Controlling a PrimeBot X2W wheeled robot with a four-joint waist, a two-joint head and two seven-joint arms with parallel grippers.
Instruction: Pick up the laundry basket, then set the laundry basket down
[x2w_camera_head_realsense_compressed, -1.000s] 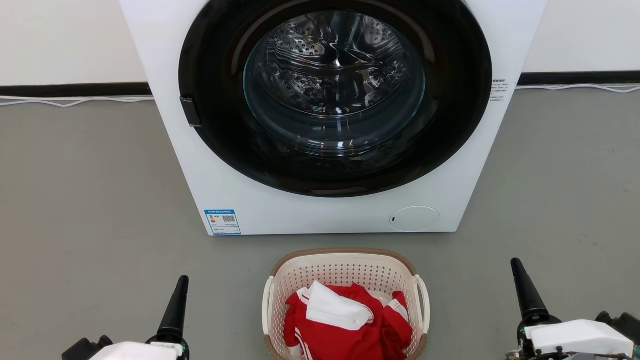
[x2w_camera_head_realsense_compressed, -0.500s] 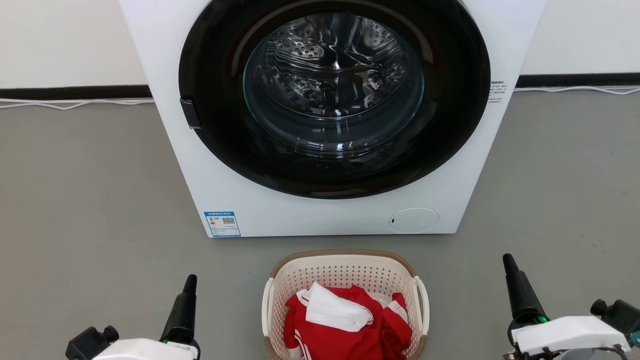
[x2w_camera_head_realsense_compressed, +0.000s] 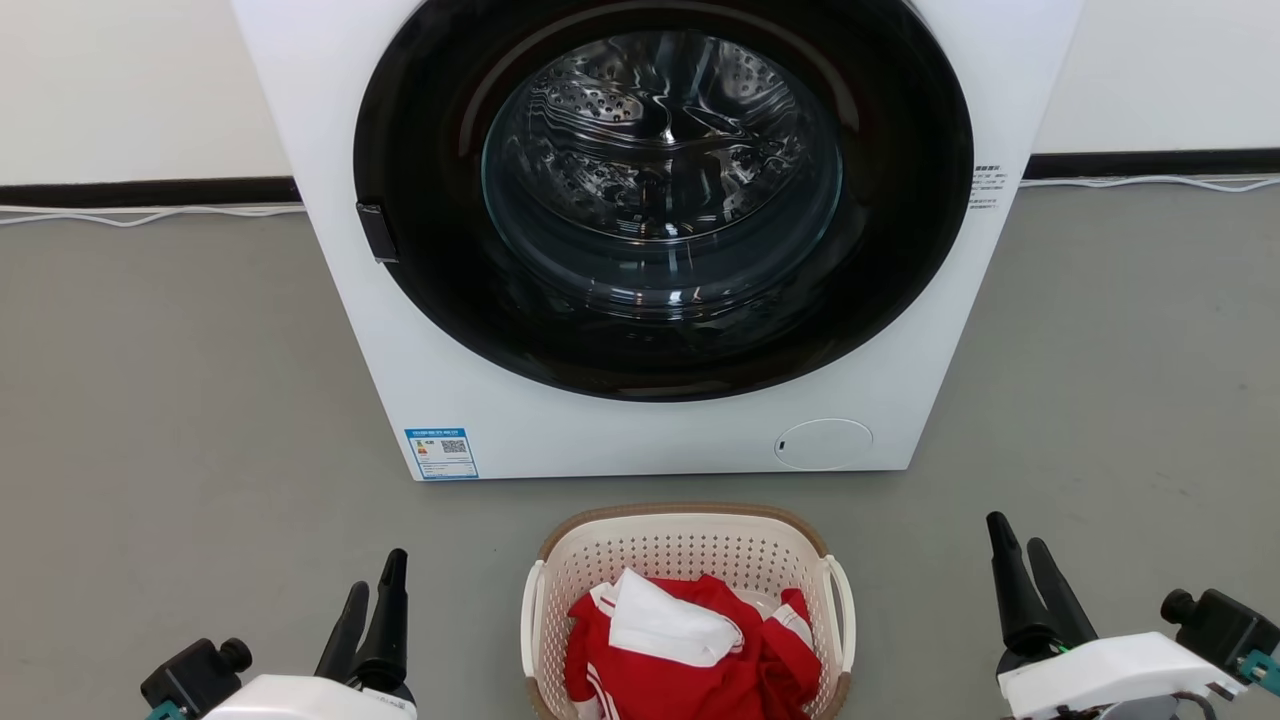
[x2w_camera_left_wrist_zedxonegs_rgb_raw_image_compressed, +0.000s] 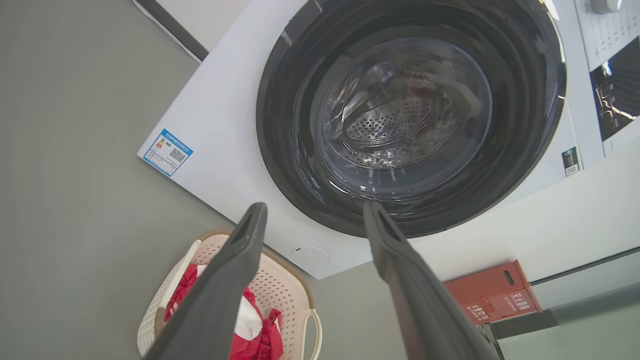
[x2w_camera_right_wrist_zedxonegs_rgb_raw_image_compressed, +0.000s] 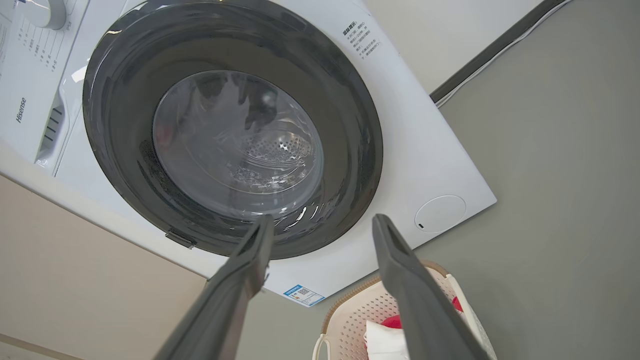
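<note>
**Laundry room, moments before the lift.** The laundry basket (x2w_camera_head_realsense_compressed: 690, 553) sits on the grey floor (x2w_camera_head_realsense_compressed: 180, 400) just in front of the washer (x2w_camera_head_realsense_compressed: 500, 400), whose round door is shut. Red and white clothes (x2w_camera_head_realsense_compressed: 720, 675) are heaped inside the basket.

The robot's left gripper (x2w_camera_head_realsense_compressed: 378, 575) hangs low to the basket's left and the right gripper (x2w_camera_head_realsense_compressed: 1015, 533) to its right. Each is well apart from the white loop handles (x2w_camera_head_realsense_compressed: 846, 620). Both pairs of fingers (x2w_camera_head_realsense_compressed: 390, 620) stand spread and hold nothing.

The pick-up has not begun — this looks like the approach. To do it well, each arm would need to come inward and down to its own side handle. The fingers should then close around the loop, or under the brown rim (x2w_camera_head_realsense_compressed: 685, 510), at the same height on both sides, so the basket rises level and the clothes do not spill.

The perforated plastic will likely flex, so an even pull from both sides should matter more than a hard squeeze. The washer front stands close behind — better to lift straight up than forward.
</note>
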